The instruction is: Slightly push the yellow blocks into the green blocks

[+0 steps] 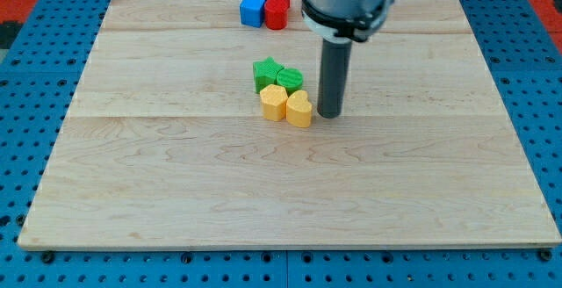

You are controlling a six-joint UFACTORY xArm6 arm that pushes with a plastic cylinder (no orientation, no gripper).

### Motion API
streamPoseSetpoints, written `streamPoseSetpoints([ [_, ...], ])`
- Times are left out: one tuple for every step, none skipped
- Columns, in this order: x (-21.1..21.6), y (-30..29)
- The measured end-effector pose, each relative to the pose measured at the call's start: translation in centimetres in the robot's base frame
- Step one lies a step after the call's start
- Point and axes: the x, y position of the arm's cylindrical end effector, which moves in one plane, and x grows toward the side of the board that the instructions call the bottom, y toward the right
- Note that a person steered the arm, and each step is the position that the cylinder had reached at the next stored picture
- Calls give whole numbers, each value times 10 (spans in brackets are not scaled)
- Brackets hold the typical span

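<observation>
Pale wood makes up the board [176, 209], a wide panel of joined planks lying on a blue perforated base [26, 147]. Near its middle sits a tight cluster of four blocks, taken as the landmark. The green star block [266, 71] forms the cluster's upper-left part, with a rounder green block [290, 81] touching it on the view's right. Just below them, toward the view's bottom, a yellow hexagonal block [274, 103] and a yellow heart-shaped block [299, 110] stand side by side, pressed against the greens and each other.

The arm carries no pincer, so nothing is grasped or released; it ends in a dark rod, and the tip [330, 115] rests on the board just to the view's right of the yellow heart-shaped block, very close; whether it touches cannot be told.

Toward the view's top from the cluster, well apart and near the board's far edge, two blue blocks [253, 6] and two red blocks [277, 7] stand together. Wide bare wood lies around the cluster toward the view's left, right and bottom edges.
</observation>
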Motion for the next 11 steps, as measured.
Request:
streamPoseSetpoints([
  [24, 4],
  [21, -18],
  [10, -27],
  [5, -27],
  [5, -27],
  [0, -27],
  [-5, -27],
  [-6, -27],
  [-11, -27],
  [-18, -27],
  [-18, -16],
])
